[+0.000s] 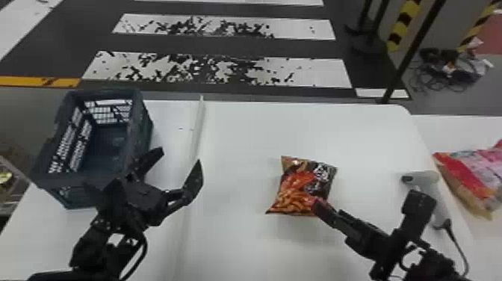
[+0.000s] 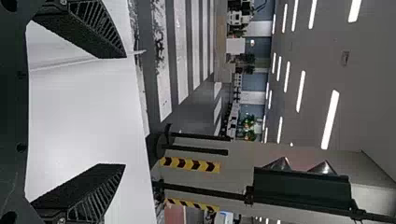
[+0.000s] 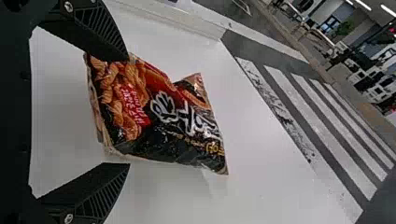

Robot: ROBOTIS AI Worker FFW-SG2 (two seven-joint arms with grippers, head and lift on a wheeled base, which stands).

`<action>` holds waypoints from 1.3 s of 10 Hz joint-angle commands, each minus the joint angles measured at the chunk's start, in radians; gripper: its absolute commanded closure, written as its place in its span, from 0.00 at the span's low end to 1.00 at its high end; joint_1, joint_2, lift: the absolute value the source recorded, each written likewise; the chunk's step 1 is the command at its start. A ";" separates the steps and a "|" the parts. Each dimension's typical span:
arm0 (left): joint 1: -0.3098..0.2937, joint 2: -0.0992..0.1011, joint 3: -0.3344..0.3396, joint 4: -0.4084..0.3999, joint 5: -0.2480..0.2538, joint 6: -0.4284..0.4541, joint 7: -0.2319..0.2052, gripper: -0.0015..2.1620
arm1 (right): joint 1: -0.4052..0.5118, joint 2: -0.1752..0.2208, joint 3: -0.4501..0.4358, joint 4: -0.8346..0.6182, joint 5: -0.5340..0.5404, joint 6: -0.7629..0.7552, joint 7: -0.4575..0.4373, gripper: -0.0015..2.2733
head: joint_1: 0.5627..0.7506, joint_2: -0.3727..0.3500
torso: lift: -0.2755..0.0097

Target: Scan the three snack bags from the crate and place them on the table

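Observation:
In the head view my left gripper (image 1: 183,168) stands open beside the dark crate (image 1: 140,138), whose visible inside holds no bag; the left wrist view has the same gripper (image 2: 112,112) with nothing between its fingers. My right gripper (image 1: 369,203) is at the near right, one finger over the lower right corner of the orange and black snack bag (image 1: 306,187). In the right wrist view that gripper (image 3: 128,112) is open, with the bag (image 3: 163,116) in front of and partly between its fingers. A white scanner (image 1: 429,177) lies behind the right gripper.
A pink and red snack bag (image 1: 474,175) lies on a second white surface at the far right. A raised strip (image 1: 198,127) crosses the table (image 1: 239,142) right of the crate. The scanner's cable (image 1: 459,246) curves down the right edge.

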 commanded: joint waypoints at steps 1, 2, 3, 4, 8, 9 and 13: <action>0.001 -0.001 -0.001 0.005 0.000 0.001 -0.002 0.02 | -0.025 0.005 -0.003 0.029 -0.010 0.032 0.002 0.04 | 0.70 0.53 | 0.75; 0.002 -0.001 -0.002 0.006 0.000 0.001 -0.002 0.02 | -0.046 0.006 -0.002 0.053 -0.010 0.035 0.007 0.04 | 0.70 0.53 | 0.75; 0.005 -0.001 -0.002 0.006 0.000 0.001 -0.002 0.02 | -0.074 0.006 -0.003 0.084 -0.011 0.063 0.028 0.14 | 0.70 0.54 | 0.75; 0.008 -0.001 -0.001 0.009 0.000 0.001 -0.002 0.02 | -0.099 0.006 -0.011 0.112 -0.013 0.093 0.039 0.51 | 0.70 0.54 | 0.75; 0.014 -0.001 -0.001 0.016 -0.001 0.001 -0.002 0.02 | -0.118 0.011 -0.042 0.138 -0.010 0.130 0.045 0.99 | 0.70 0.55 | 0.75; 0.014 -0.001 -0.004 0.016 -0.001 0.001 -0.002 0.02 | -0.117 0.011 -0.066 0.095 -0.003 0.140 0.059 0.99 | 0.70 0.54 | 0.75; 0.010 0.003 -0.009 0.014 -0.003 0.004 -0.005 0.02 | -0.118 -0.021 -0.076 -0.224 0.282 0.195 0.042 0.99 | 0.70 0.47 | 0.75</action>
